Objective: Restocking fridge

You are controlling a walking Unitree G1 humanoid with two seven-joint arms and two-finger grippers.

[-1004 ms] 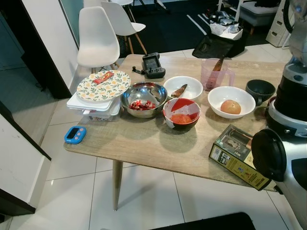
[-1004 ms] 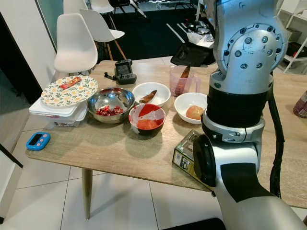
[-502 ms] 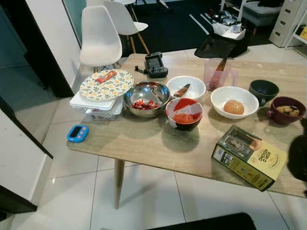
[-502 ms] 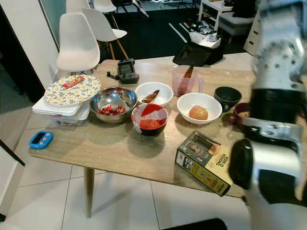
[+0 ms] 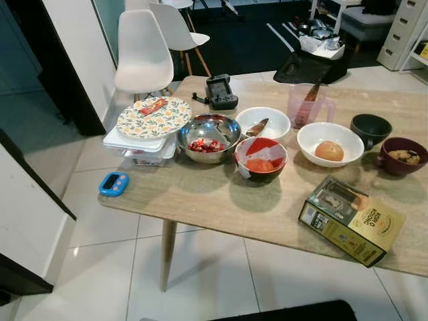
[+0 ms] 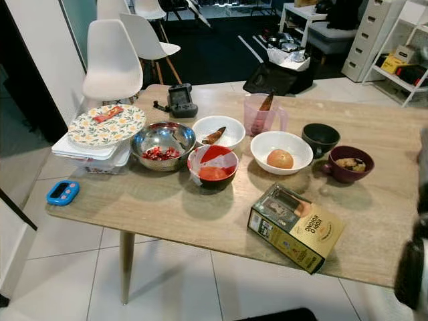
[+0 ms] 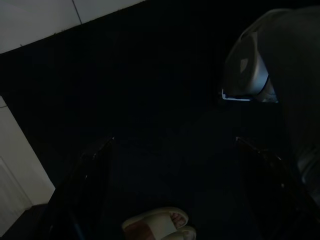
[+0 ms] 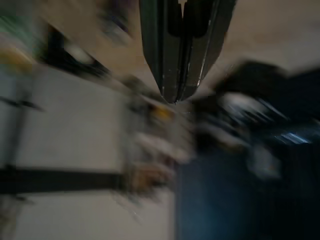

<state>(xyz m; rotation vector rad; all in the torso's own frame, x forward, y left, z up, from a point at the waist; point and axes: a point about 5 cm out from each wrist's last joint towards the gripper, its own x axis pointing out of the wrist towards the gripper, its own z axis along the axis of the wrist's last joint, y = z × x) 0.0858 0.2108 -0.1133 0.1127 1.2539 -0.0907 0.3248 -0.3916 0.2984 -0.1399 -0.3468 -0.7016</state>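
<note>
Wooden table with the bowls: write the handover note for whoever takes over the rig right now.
Right gripper: fingers together, holding nothing, view blurred. Left gripper: fingers apart, hanging in the dark.
On the wooden table: steel bowl, red-and-white bowl, white bowl with an orange fruit, maroon bowl, yellow carton lying flat.
Done: nothing picked up. Left: all of the restocking.

A wooden table (image 5: 200, 200) stands on white tiles (image 5: 100, 267), white chairs (image 5: 142, 50) behind it.
</note>
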